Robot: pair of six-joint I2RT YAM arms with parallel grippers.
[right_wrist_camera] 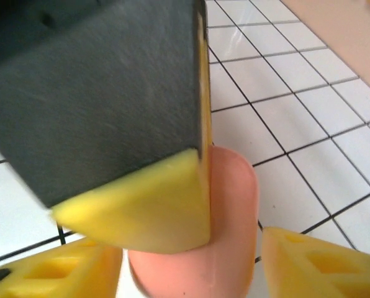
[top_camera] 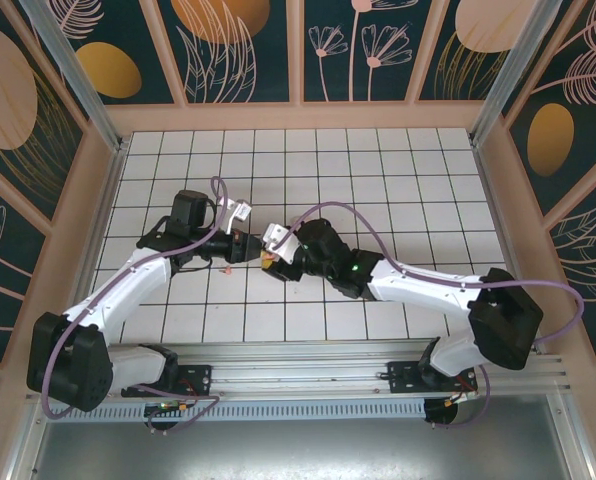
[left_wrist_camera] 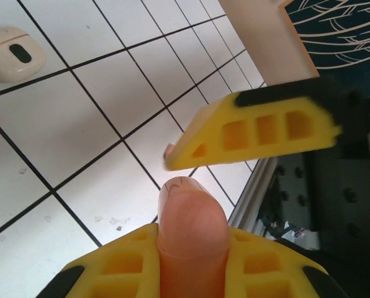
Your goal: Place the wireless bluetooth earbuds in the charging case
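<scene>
From above, the left hand [top_camera: 246,248] and right hand [top_camera: 268,258] meet tip to tip over the table [top_camera: 398,180]. At the left wrist, the left hand is clamped on a pink piece [left_wrist_camera: 192,230]. An earbud [left_wrist_camera: 14,53] lies on the table, well apart (top left corner). At the right wrist, the right hand's fingers [right_wrist_camera: 321,261] stand apart, one on each side of the pink piece.

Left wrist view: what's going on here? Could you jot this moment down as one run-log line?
left jaws: shut on salmon-pink piece | right jaws: open around same piece | earbud: on table, apart, untouched
</scene>
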